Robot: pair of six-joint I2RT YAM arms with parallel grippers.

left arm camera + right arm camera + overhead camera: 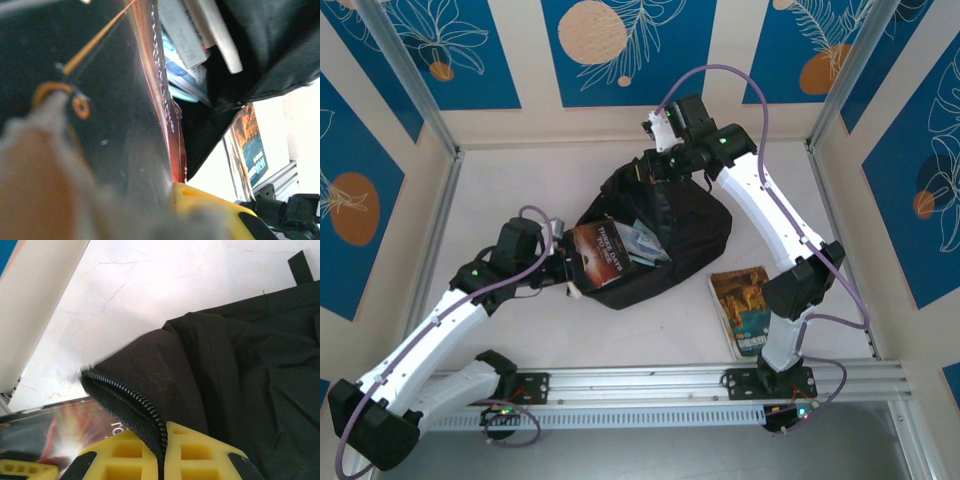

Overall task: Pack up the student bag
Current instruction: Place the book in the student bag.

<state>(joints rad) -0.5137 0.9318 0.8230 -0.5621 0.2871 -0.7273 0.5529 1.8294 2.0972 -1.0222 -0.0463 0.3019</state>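
Observation:
The student bag (685, 235), a black backpack, lies mid-table with its mouth facing left and lighter books (645, 243) inside. My left gripper (568, 277) is shut on a dark book with a red-orange cover (601, 254), held at the bag's mouth. In the left wrist view that book (125, 100) runs up from a yellow finger (207, 202). My right gripper (655, 168) is at the bag's far edge. Its yellow fingers (200, 452) are shut on the bag's zippered rim (142, 405).
Another book (744, 310) with an orange and teal cover lies flat on the table right of the bag, beside the right arm's base. The aluminium rail (650, 382) runs along the near edge. Walls and frame posts close in the white table (520, 190).

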